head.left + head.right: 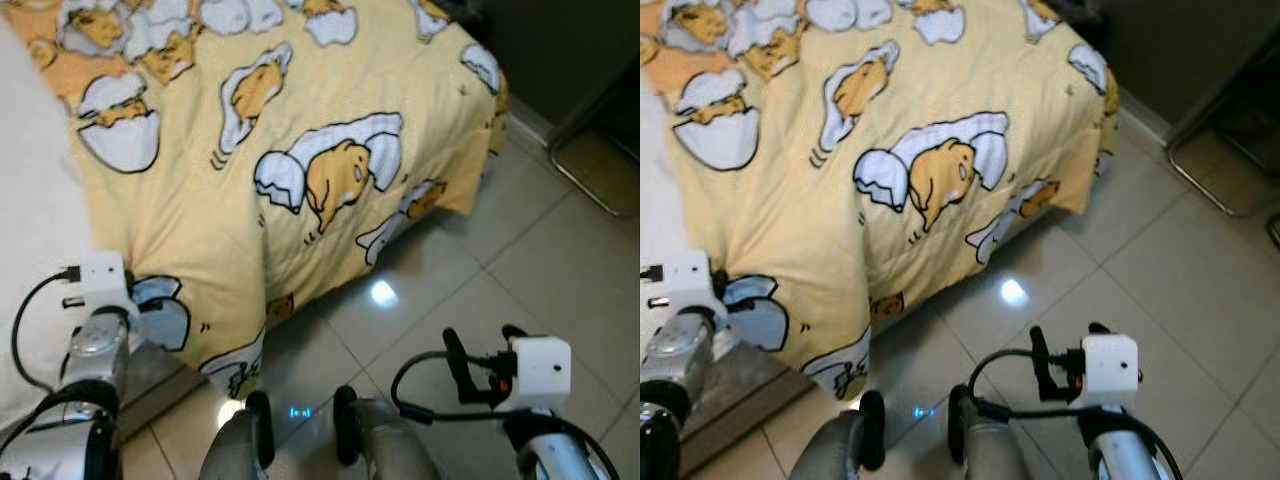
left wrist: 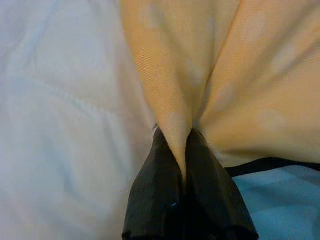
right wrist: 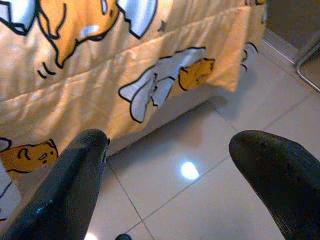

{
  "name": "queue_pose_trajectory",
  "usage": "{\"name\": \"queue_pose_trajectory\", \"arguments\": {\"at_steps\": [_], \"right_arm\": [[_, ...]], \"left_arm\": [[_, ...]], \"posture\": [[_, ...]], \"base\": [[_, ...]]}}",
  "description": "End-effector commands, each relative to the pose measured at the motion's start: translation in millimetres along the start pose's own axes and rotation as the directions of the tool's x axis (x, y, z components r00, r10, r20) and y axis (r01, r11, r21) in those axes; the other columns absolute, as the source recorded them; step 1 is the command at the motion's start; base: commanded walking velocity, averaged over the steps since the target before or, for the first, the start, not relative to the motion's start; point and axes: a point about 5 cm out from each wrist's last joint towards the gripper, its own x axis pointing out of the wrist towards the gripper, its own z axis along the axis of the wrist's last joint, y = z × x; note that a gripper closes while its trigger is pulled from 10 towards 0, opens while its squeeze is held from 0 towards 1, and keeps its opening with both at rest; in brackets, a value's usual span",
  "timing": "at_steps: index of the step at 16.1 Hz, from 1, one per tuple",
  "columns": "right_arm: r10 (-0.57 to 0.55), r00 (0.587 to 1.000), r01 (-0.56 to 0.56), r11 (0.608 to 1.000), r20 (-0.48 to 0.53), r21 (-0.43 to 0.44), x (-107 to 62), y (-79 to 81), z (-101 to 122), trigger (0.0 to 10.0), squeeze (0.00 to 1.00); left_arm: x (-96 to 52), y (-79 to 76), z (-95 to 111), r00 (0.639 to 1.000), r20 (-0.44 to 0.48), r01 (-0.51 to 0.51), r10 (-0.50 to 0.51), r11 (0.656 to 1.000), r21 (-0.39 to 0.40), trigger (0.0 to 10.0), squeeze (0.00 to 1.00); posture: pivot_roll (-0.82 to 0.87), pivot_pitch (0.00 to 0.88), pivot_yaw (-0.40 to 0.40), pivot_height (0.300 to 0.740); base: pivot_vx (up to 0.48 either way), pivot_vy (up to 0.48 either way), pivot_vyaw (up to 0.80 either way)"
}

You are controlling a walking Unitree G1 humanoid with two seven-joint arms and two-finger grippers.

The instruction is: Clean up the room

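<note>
Left wrist view is showing me the left gripper point(image 2: 184, 150) with its jaws pinched together on a ridge of the yellow quilt point(image 2: 240, 75), the fabric bunching up into a fold right between the black fingers point(image 2: 155, 180), with pale white sheet point(image 2: 60, 100) lying just beside it. From the head camera I am seeing that same left gripper point(image 1: 135, 300) working at the near corner of the bed, where the quilt point(image 1: 300, 130) with its egg-and-chick print is draping over the mattress and hanging down toward the tiled floor point(image 1: 480, 290). I am judging the quilt to be soft, limp and fairly light, padded enough to fold thickly; it is going to sag and drag rather than hold a shape, so a pinch at the hem or corner, where the stitched edge gives the jaws something to bite, looks like the sound place to hold. Pulling hard from one point alone may slide the whole cover off the bed. On the right, the right gripper point(image 3: 170, 170) is hanging over the floor with its jaws spread wide and nothing between them, facing the quilt's drooping edge and a metal chair leg point(image 1: 590, 185) in the far corner.
</note>
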Motion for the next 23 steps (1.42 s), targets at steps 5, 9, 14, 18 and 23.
{"name": "queue_pose_trajectory", "arguments": {"at_steps": [5,9,14,18,23], "right_arm": [[0.127,0.991,-0.127,0.992,-0.038,0.012,1.9,7.7,-3.2,10.0,0.77],[0.405,0.914,-0.405,0.914,-0.012,0.038,12.6,37.9,8.2,10.0,0.8],[0.623,0.782,-0.623,0.782,-0.011,0.014,26.0,76.5,17.5,10.0,0.81],[0.626,0.778,-0.627,0.779,-0.048,0.009,26.9,82.8,11.9,10.0,0.76],[0.542,0.839,-0.541,0.84,-0.052,0.034,23.7,66.2,6.7,10.0,0.7]], "left_arm": [[-17.4,24.8,-42.5,0.981,-0.14,-0.095,0.131,0.966,0.241,0.0,0.0],[-18.1,22.7,-44.4,0.98,-0.143,-0.101,0.14,0.964,0.248,0.0,0.0],[-16.9,14.6,-42.6,0.983,-0.132,-0.091,0.126,0.966,0.244,0.0,0.0],[-21.0,18.5,-51.4,0.978,-0.161,-0.072,0.132,0.941,0.331,0.0,0.0],[-47.6,85.6,-77.6,0.91,-0.23,-0.204,0.344,0.857,0.473,0.0,0.0]], "posture": [[-0.18,0.291,-0.033,0.736],[-0.17,0.288,-0.031,0.736],[-0.16,0.284,-0.025,0.736],[-0.15,0.284,-0.023,0.736],[-0.14,0.287,-0.02,0.736]], "base": [[0.0,0.0,0.52],[0.0,0.0,0.52],[0.0,0.0,0.57],[0.0,0.0,0.55],[0.0,0.0,0.08]]}}
